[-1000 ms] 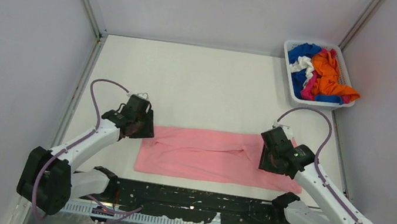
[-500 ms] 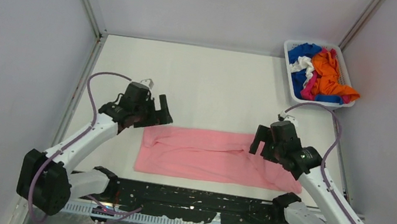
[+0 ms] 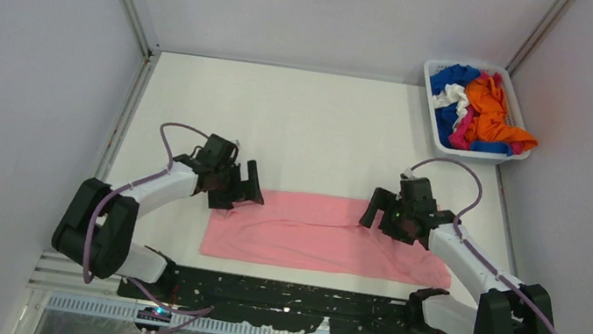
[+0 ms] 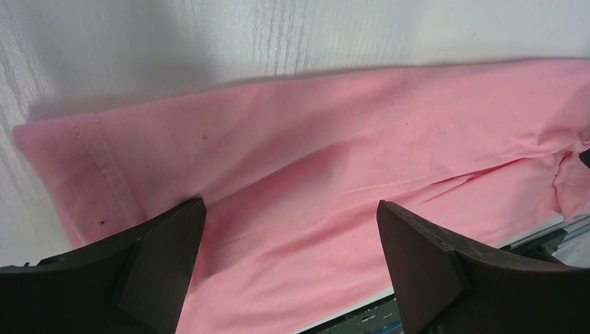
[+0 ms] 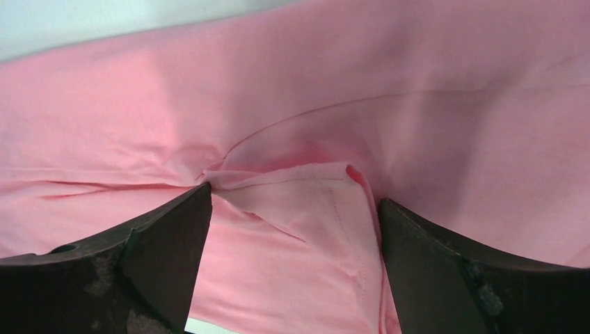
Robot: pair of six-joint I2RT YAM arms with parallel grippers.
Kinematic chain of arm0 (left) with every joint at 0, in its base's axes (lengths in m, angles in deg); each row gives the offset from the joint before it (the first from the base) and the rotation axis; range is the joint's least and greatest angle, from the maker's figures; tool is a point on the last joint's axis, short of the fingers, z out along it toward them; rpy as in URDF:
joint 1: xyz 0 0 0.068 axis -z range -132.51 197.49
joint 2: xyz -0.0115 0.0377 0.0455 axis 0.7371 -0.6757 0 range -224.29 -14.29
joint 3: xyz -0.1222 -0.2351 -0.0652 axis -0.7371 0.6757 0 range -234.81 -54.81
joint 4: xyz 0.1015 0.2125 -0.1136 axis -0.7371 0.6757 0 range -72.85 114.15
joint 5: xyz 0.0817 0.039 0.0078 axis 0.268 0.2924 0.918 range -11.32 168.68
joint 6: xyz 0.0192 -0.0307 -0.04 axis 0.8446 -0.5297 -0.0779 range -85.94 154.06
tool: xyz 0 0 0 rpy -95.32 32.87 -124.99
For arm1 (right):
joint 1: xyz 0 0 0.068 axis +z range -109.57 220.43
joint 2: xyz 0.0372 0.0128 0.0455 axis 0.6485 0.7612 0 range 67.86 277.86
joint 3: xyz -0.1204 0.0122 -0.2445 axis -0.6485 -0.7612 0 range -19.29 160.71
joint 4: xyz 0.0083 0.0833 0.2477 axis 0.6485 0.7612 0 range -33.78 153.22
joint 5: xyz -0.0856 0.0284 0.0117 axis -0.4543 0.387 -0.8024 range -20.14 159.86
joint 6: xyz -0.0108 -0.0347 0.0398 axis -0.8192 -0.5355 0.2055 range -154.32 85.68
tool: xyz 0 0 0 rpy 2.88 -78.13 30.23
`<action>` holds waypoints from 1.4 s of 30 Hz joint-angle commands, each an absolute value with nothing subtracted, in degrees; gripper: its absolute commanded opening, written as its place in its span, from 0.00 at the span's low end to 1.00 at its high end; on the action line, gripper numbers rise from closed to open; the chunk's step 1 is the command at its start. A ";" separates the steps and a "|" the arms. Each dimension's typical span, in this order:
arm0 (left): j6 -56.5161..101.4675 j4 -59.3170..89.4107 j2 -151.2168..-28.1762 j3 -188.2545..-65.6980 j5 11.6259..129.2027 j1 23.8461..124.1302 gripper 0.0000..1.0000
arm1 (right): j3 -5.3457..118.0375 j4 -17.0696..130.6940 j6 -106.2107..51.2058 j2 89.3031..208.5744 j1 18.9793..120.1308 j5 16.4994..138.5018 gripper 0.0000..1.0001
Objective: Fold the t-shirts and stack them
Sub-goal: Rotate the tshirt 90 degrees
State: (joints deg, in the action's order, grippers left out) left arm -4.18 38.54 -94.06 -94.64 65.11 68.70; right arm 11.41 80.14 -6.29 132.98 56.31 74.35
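Observation:
A light pink t-shirt [image 3: 319,232] lies folded into a long flat strip near the table's front edge. My left gripper [image 3: 242,189] hovers over its far left corner, open, with only pink cloth [image 4: 334,139] showing between the fingers. My right gripper [image 3: 382,213] hovers over the far right part, open above a folded-in sleeve with a stitched hem [image 5: 306,188]. Neither gripper [image 4: 289,205] [image 5: 293,198] holds anything. Orange [image 3: 490,107], royal blue [image 3: 453,75], white [image 3: 453,95] and hot pink [image 3: 461,137] t-shirts lie crumpled in a heap at the back right.
The crumpled shirts sit in a white slotted basket [image 3: 433,63] in the back right corner. Grey walls close in the white table [image 3: 298,132] on three sides. A black perforated rail [image 3: 282,300] runs along the near edge between the arm bases.
Both grippers opened and let go of the pink shirt, then swung inward over its far edge. The shirt stays flat where it was laid.

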 commanded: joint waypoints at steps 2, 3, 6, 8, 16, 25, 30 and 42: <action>-5.44 37.47 -94.79 -94.64 68.74 68.14 0.99 | 9.81 77.54 -9.35 129.91 56.58 83.97 0.95; -5.49 37.64 -94.70 -94.83 68.94 68.09 0.99 | 9.61 78.17 -9.61 128.61 57.41 86.02 0.95; -5.57 37.88 -94.25 -95.27 69.09 68.14 0.99 | 9.85 84.26 -9.91 125.18 60.72 86.11 0.95; -5.64 37.95 -93.82 -95.41 69.22 68.14 0.99 | 10.15 87.78 -9.36 121.90 64.52 84.28 0.95; -4.48 43.06 -91.19 -97.93 74.50 68.14 0.99 | 11.76 93.66 -6.81 116.50 80.10 82.96 0.95; -1.98 49.40 -86.62 -102.59 79.23 68.26 0.99 | 14.21 99.36 0.02 109.52 79.80 66.22 0.95; 0.05 44.48 -86.56 -102.02 71.53 73.97 0.99 | 9.80 97.55 8.69 108.30 71.89 62.22 0.95; -1.64 41.13 -97.33 -97.06 69.63 77.62 0.99 | 3.38 72.50 5.28 127.97 51.79 75.13 0.95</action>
